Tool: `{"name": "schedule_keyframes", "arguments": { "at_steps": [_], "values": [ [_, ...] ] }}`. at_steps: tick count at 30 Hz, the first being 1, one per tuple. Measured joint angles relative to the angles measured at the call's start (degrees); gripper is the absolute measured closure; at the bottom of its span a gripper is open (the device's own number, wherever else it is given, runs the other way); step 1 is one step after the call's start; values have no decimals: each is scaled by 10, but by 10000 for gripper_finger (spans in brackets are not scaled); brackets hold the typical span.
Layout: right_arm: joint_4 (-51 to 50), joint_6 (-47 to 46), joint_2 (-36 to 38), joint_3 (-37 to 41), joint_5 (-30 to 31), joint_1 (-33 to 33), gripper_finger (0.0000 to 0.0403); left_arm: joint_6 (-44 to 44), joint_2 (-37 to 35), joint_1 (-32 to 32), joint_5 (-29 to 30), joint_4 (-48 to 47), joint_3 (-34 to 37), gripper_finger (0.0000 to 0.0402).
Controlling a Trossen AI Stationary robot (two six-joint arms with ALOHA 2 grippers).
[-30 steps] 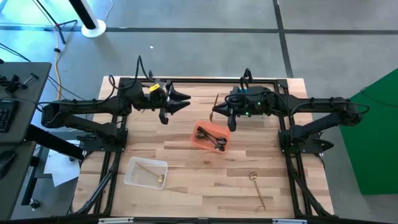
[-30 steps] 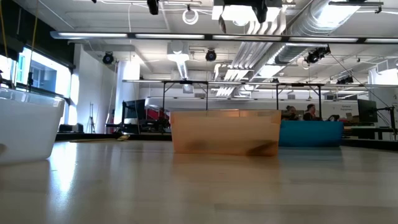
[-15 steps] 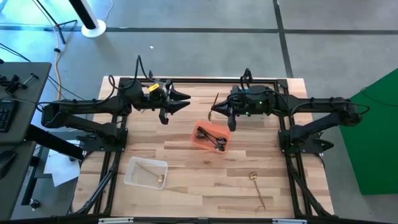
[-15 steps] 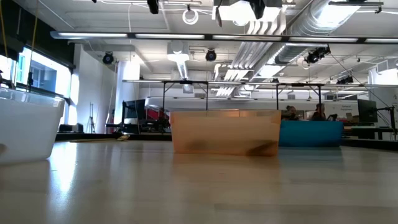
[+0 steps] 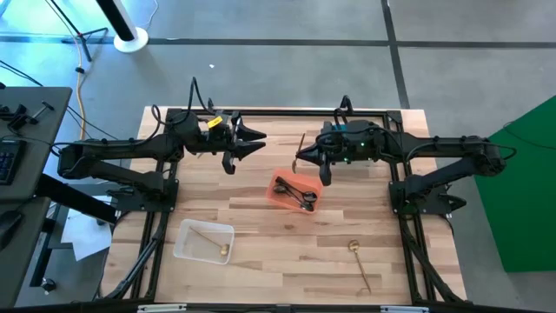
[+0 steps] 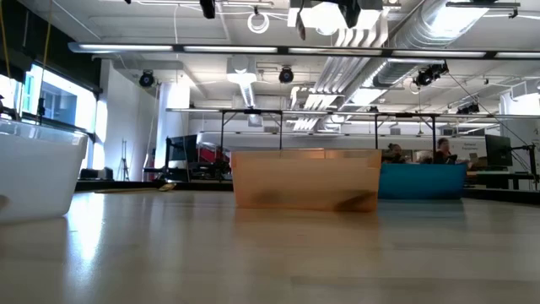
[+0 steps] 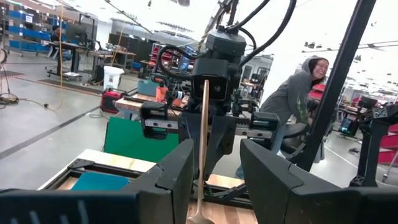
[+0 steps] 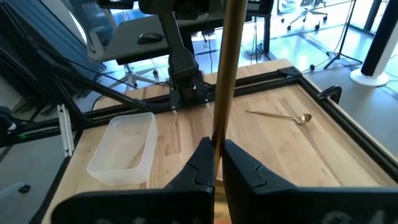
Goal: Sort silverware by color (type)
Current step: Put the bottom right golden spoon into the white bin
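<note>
Jaws on the right gripper [image 5: 298,159] are pinched tight on a gold utensil [image 5: 301,144], gripping it low on the handle so it stands up between the fingers in the right wrist view [image 8: 225,74]; which kind of piece it is I cannot tell. Left gripper [image 5: 260,139] has its jaws partly spread with nothing in them, pointed at the right arm; through its own camera the gold handle [image 7: 202,149] shows in the gap between the two dark fingers [image 7: 177,177].

Change over the last second: basically none. Both arms sit in the same spot at the far side of the counter [image 5: 261,222], jaw openings unchanged. Only difference is far back in the room in the low view, where a person [image 6: 442,150] has shifted a bit to the right. My read: a pause mid-carry, or a handover being lined up, with the gold piece raised and not yet dropped.

Sorting so far: orange bin [image 5: 295,192] holds black silverware [image 5: 296,190]; clear bin [image 5: 203,241] holds a gold spoon [image 5: 211,241]. Another gold spoon [image 5: 358,260] lies loose on the counter near the right front edge, so at least two gold pieces are left to bin, likely into the clear one.
</note>
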State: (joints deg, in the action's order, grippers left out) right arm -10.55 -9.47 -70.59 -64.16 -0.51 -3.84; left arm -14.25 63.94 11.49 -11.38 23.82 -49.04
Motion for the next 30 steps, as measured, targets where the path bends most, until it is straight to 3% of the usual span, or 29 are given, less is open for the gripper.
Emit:
{"name": "schedule_keyframes", "arguments": {
  "at_steps": [7, 23, 30],
  "values": [
    [17, 15, -5, 1, 10, 3, 403, 54, 0, 0, 0, 0, 0, 280],
    [79, 35, -44, 0, 16, 6, 403, 10, 4, 0, 0, -27, 0, 279],
    [92, 35, -68, 1, 14, 6, 403, 10, 69, -8, 17, -20, -29, 252]
  ]
}}
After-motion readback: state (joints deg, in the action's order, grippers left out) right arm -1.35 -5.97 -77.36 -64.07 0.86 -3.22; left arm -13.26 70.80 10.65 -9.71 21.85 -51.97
